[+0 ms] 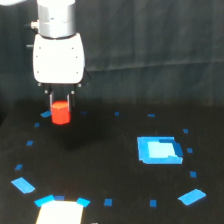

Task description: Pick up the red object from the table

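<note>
Nearest the camera, well below the jaws, a pale rectangular patch (59,212) with blue tape at its upper corners is cut off by the frame's bottom edge. Small blue tape marks (108,202) dot the black surface (100,155). A larger blue rectangle (159,150) lies well apart from the jaws, toward the exterior view's right.

The arm hangs vertically, its white wrist housing (58,58) above the jaws (60,107), which point straight down. The jaws are closed on the red object (61,113), a short red-orange cylinder held between the dark fingers. Whether the cylinder touches the surface cannot be told.

No writing or labels are legible. The view is blurred. The arm's upper part is cut off by the top edge.
</note>
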{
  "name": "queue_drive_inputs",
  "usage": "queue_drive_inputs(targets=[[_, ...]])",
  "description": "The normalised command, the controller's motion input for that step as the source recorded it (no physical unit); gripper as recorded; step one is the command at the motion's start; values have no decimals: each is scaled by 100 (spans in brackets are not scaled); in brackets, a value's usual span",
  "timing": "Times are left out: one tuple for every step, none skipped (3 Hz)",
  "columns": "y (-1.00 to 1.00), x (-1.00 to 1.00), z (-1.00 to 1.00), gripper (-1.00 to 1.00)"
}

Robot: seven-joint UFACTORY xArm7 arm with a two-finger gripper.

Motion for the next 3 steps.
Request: queue_drive_inputs(targets=[[-81, -5, -1, -99], [-28, 19, -27, -100], [-82, 48, -32, -100]])
